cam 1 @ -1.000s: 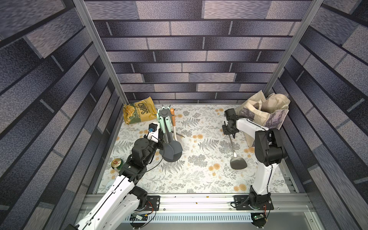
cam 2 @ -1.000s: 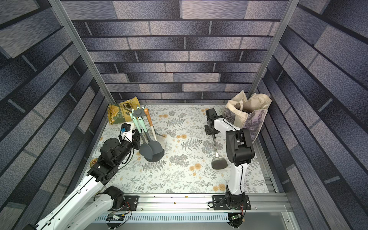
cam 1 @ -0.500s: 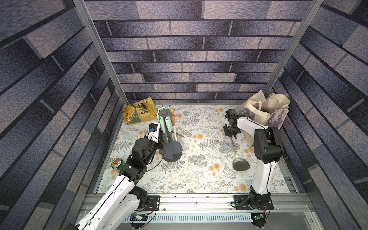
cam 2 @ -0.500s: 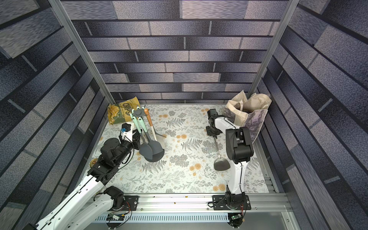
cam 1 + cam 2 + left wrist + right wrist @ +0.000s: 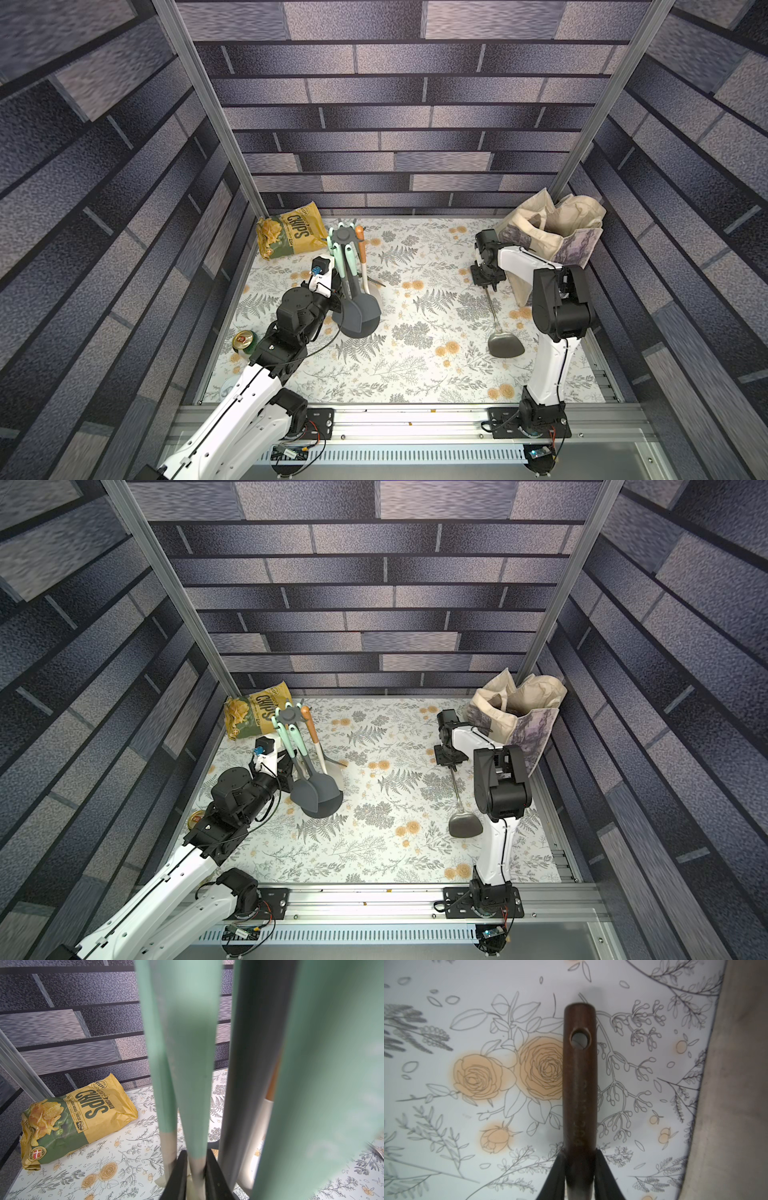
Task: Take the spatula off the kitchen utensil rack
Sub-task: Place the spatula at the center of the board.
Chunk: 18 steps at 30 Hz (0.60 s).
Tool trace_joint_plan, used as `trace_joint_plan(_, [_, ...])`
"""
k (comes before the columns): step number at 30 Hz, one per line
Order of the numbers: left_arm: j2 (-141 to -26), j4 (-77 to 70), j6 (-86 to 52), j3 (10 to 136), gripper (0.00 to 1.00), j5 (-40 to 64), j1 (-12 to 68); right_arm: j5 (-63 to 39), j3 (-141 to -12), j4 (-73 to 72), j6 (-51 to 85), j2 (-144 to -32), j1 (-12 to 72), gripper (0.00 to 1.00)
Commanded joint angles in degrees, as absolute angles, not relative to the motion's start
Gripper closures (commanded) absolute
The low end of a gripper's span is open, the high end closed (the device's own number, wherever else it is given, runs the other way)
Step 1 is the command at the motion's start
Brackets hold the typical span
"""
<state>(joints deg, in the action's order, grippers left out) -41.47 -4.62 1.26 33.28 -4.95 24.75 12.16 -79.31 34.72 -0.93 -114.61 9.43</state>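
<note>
Right end effector [image 5: 485,279]: clamped on spatula [image 5: 580,1084] handle; spatula is held well apart from rack [image 5: 344,237], so removal is judged done, release outstanding. Left end effector [image 5: 195,1160]: closed on mint utensil [image 5: 187,1043] hung at rack.

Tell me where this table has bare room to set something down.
Widest bare patch: mid-table, between the kitchen utensil rack and the spatula in the right gripper. Also the front strip along the rail, and the back strip from rack to tote bag. Crowded: the left side, with chips bag, can and left gripper shut on a mint-handled utensil.
</note>
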Motion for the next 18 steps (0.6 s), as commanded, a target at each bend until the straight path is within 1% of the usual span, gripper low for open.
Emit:
trace_joint_plan(1, [-41.86,-4.22,1.95,35.41,0.81,-5.49,24.96,12.08,-77.65,34.82,0.36,-113.34,9.06,0.85])
trace_joint_plan(5, [-42.51,-4.40,1.95,35.90,0.81,-5.02,24.96,11.97,-77.70,35.33,1.23,-111.50,9.06,0.63])
trace_joint_plan(8, [-42.76,-4.24,2.10,36.29,0.81,-4.88,25.04,11.35,-77.04,35.46,1.96,-107.98,9.05,0.56])
trace_joint_plan(10, [-42.73,-4.15,2.16,36.39,0.81,-4.90,25.05,10.80,-76.19,35.21,2.45,-104.75,9.17,0.54])
trace_joint_plan(13, [-42.63,-4.23,1.95,36.47,0.81,-4.90,25.05,7.92,-74.30,34.11,3.18,-99.10,9.14,0.54])
trace_joint_plan(18, [-42.38,-4.57,1.60,36.24,0.85,-4.32,25.05,-0.51,-70.25,29.92,4.51,-90.36,9.15,0.56])
